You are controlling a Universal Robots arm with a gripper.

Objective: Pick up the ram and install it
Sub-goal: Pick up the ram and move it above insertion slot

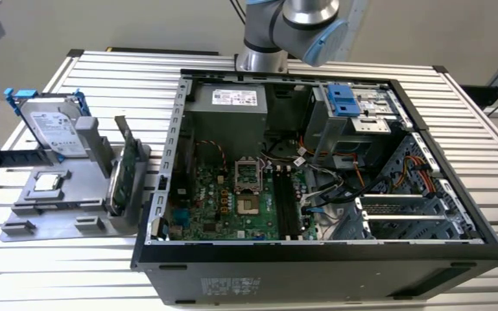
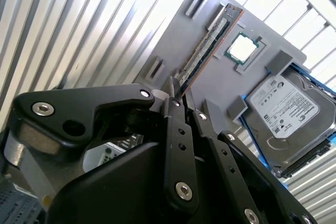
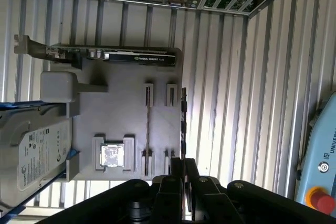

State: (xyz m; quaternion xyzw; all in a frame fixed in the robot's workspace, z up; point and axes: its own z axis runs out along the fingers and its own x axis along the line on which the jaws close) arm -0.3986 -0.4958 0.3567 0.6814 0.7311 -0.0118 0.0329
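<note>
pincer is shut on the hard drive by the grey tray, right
No: the pincer is shut on the ram, not the hard drive, which sits untouched at the end of the grey tray. The second wrist view shows it.

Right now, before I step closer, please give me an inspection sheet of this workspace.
Surface: slatted table, carrying open case and grey tray.
Job's things: ram edge-on over tray, one end between the jaws.
Clutter: hard drive, CPU, expansion card on tray.
Grippers: gripper shut on ram.
Cables: wire bundles inside case.
Surroundings: device with red button, in first wrist view.
</note>
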